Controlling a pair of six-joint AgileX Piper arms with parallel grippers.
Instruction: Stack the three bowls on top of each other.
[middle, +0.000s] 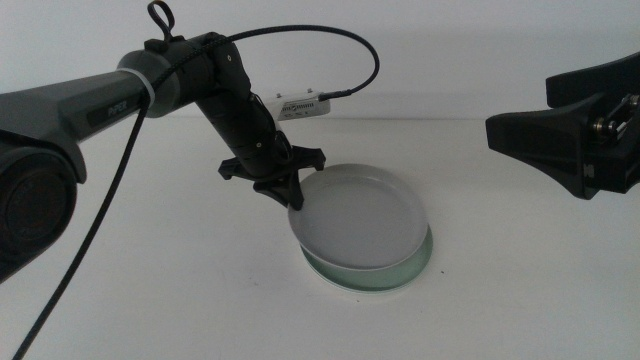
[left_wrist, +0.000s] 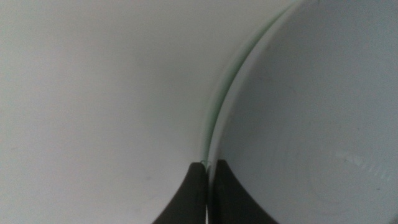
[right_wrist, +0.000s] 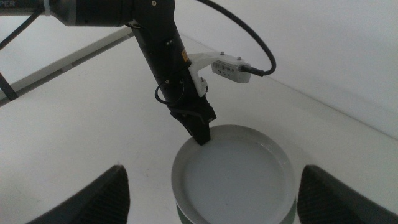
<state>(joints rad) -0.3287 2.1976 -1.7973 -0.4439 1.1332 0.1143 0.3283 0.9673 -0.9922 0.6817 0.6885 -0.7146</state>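
- The left arm (middle: 60, 110) is nearest the middle camera — a thick, matte grey tube with a white band at its joint and pale lettering on its sleeve too small to read; a glossy black cable (middle: 300, 40) loops above it.
- The left end effector (middle: 296, 200) reaches down to the near-left rim of the top bowl. In the left wrist view its two dark, smooth jaws are pressed nearly together, pinching that thin rim between their tips.
- The grey bowl (middle: 360, 215) is the one held — shallow, round and plate-like, smooth plastic with a low upright rim and a soft sheen. It sits slightly tilted, its left edge lifted where it is pinched.
- The mint green bowl (middle: 415, 262) lies under it, showing only as a pale green crescent along the front and right edge; in the left wrist view a thin green line (left_wrist: 214, 118) runs just beside the grey rim.
- Whether a white bowl lies in the stack cannot be told.
- A small white camera module (middle: 305, 105) is bracketed to the left wrist; its dark printed line is illegible.
- The right end effector (right_wrist: 208, 193) hangs above the stack, well apart from it, jaws spread wide; in the middle view it shows as an angular black body (middle: 570, 130) at the right edge.
- The desk (middle: 500, 300) is plain, matte white.
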